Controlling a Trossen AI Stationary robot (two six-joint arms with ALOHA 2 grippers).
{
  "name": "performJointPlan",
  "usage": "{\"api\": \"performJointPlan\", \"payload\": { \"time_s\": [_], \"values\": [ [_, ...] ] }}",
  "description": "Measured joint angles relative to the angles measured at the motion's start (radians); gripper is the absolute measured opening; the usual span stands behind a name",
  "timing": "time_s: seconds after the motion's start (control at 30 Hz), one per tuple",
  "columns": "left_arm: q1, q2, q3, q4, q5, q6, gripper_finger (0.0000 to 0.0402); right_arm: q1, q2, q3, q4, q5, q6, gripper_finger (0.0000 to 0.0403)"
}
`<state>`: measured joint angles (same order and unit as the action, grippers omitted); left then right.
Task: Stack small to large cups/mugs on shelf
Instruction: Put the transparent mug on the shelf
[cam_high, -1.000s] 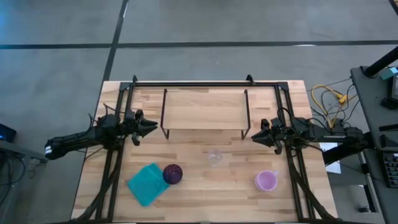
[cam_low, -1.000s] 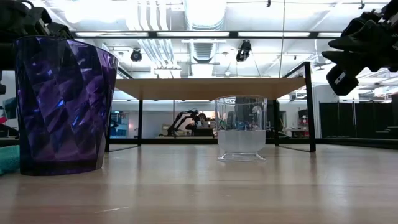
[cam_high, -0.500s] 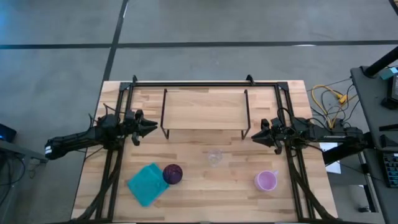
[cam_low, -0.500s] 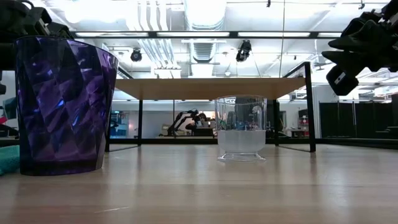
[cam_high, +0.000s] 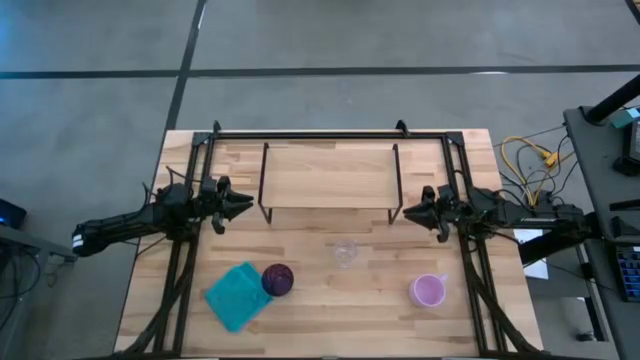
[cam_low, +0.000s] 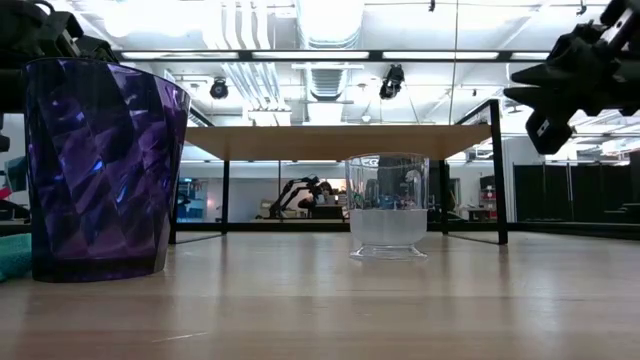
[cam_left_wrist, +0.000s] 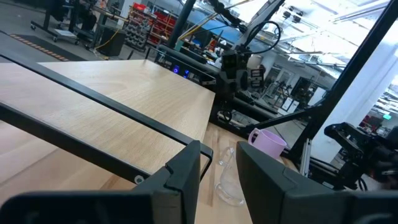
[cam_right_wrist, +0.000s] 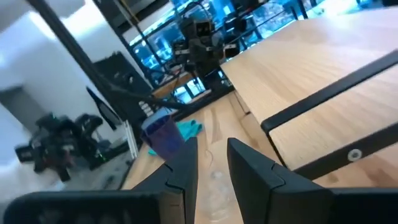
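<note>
The small clear glass (cam_high: 346, 252) stands upright on the table in front of the shelf (cam_high: 330, 175) and shows in the low view (cam_low: 387, 205). The dark purple cup (cam_high: 279, 279) stands at the near left beside the teal cloth (cam_high: 236, 295). The pink mug (cam_high: 428, 291) stands at the near right. The shelf's light-wood board rests on black wire legs and carries nothing. My left gripper (cam_high: 243, 204) hovers by the shelf's left legs, open by a narrow gap (cam_left_wrist: 217, 155). My right gripper (cam_high: 408, 213) hovers by the right legs, also narrowly open (cam_right_wrist: 211, 146).
Black frame rails (cam_high: 330, 135) run along the table's far edge and down both sides. Bare tabletop (cam_high: 350, 320) lies between the cups and the near edge. Cables (cam_high: 525, 155) and another table stand off to the right.
My right gripper has shifted a little toward the table's left, nearer the shelf's right legs. The cups, the shelf and my left gripper have stayed where they were.
</note>
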<state>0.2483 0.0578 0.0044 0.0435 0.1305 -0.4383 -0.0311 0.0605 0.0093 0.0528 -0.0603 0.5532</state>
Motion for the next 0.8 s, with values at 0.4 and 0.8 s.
{"api": "performJointPlan", "payload": {
  "time_s": [0.4, 0.8],
  "values": [
    [0.000, 0.000, 0.000, 0.026, -0.056, -0.077, 0.0091, 0.001, 0.033, 0.010, 0.271, 0.082, 0.119, 0.0075],
    [-0.001, 0.017, 0.231, 0.085, -0.032, -0.022, 0.0084, 0.001, 0.440, 0.517, -0.057, 0.004, -0.004, 0.0061]
  ]
}}
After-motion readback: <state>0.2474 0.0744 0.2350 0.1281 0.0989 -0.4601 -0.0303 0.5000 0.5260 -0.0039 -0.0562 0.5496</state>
